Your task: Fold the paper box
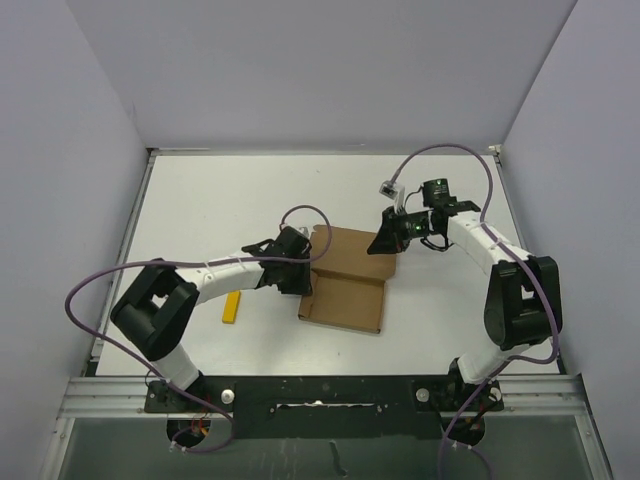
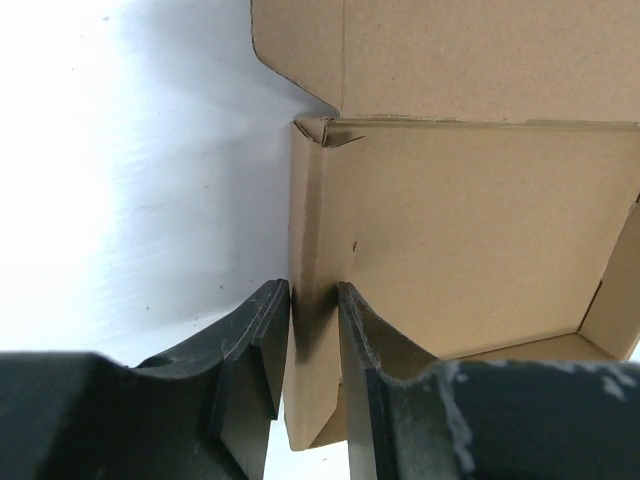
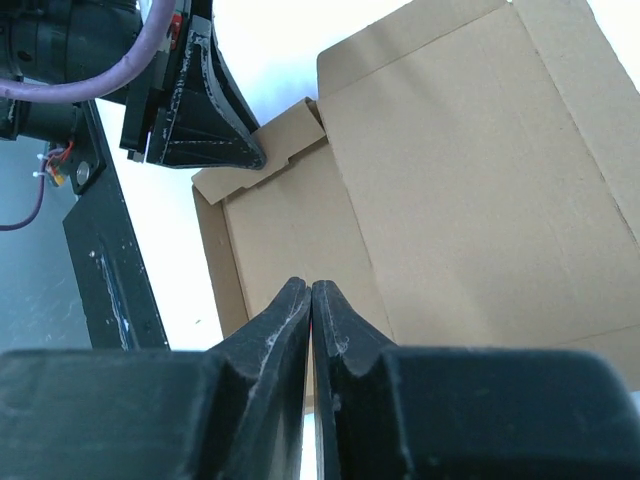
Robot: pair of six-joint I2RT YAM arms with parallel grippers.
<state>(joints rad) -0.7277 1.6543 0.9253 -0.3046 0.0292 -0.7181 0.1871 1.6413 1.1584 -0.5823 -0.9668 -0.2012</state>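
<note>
Logging scene left to right. Finding yellow bar (image 1: pixel 231 308) flat on table (image 1: pixel 220 200), left of box (image 1: pixel 345 290) and apart from it; no part of the job.

Finding left gripper (image 2: pixel 313 290) next, at box's left edge. Part open around raised side wall (image 2: pixel 318 210), one finger outside and one inside, not yet closed on it. Noting crumpled corner tab (image 2: pixel 330 132) at far end of that wall.

Placing box mid-table, between both grippers, partly formed. Seeing side wall up, floor panel (image 2: pixel 480 240) flat, and second panel (image 2: pixel 480 50) lying open beside it.

Finding right gripper (image 3: pixel 311 288) at box's right side, over brown card. Fingers pressed together tip to tip. No thin card edge sits pinched between.

Handling, as judgement only:
- Expecting light, thin, fairly stiff card. Bends cleanly along scored creases only; likely kinks or dents if squeezed mid-panel.
- Expecting easy sliding on smooth table, so needs bracing with one gripper while folding with the other.
- Taking hold best at free edges of walls and flaps, close to a crease, as lined up at left now.
- Keeping off the crumpled tab; probably weak there.

Rating fold as partway: one wall upright, open panel not yet brought over.
</note>
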